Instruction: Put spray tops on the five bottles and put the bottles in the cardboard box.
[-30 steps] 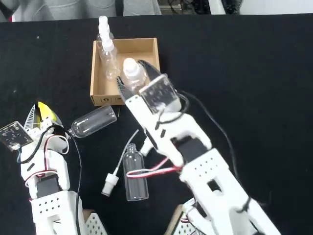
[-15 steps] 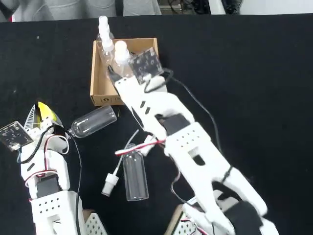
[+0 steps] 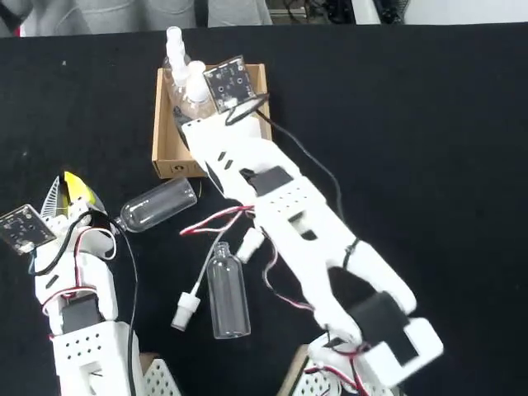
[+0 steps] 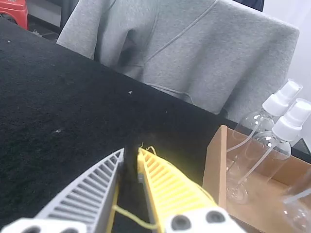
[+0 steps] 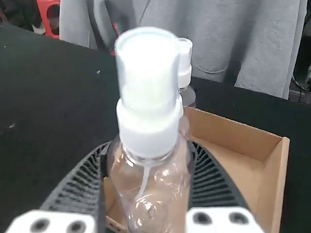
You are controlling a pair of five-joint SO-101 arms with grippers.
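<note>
1. Black worktop [image 3: 412,124] runs back to a far edge with a grey garment [image 4: 194,58] behind it. The cardboard box [image 3: 177,168] sits near that far edge, left of the middle.
2. Two capped bottles [image 4: 257,128] stand upright in the box's far left corner, close against each other.
3. The right jaws are clamped round the body of a third bottle [image 5: 146,194]. Its spray top [image 5: 146,87] is on and it is held upright over the left half of the box, just beside the two standing bottles. I cannot tell whether its base has reached the box floor.
4. The left jaws sit near the left edge of the worktop, narrow, almost closed, holding nothing.
5. Two open bottles lie on the worktop. One [image 3: 157,205] is just off the box's near left corner and the other [image 3: 227,290] is closer to the near edge.
6. A loose top with its tube [image 3: 188,307] lies just beside the second open bottle. A small white piece [image 3: 250,243] against the right arm is probably the other top.
7. The step in hand looks like boxing the third of five bottles.
8. The next move calls for lowering the bottle until it stands. The jaws should then part only enough to clear it and lift straight up, so the neighbours are not knocked.
9. The two open bottles would then need their tops. One arm would probably steady a bottle while the other feeds the tube into the neck.
</note>
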